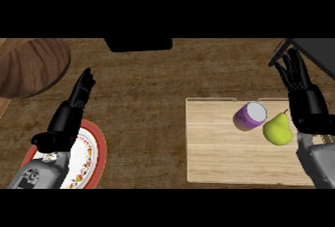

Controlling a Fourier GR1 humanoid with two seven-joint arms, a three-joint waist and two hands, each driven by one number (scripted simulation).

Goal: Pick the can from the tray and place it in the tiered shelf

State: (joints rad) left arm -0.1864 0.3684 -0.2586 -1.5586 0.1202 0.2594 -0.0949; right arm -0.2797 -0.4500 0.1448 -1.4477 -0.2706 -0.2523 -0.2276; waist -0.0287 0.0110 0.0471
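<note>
- wooden counter [150, 115], round wooden board [29, 66] at top left
- light tray [222, 155] right of centre
- plate [91, 155] (red rim) under left hand [75, 104], fingers straight, released
- right hand [297, 77] fingers straight, holding nothing
- green pear [277, 129] on tray
- purple can [251, 116] on tray, touching pear

Grey forearms end in black left hand [73, 106] and right hand [297, 77].

small cylindrical can [250, 116]: purple body, white lid
pear [277, 129]: yellow-green
rectangular wooden tray [222, 159]: pale tan grain
round plate [91, 155]: red rim, white centre, floral pattern
counter [144, 102]: dark brown wood
</note>
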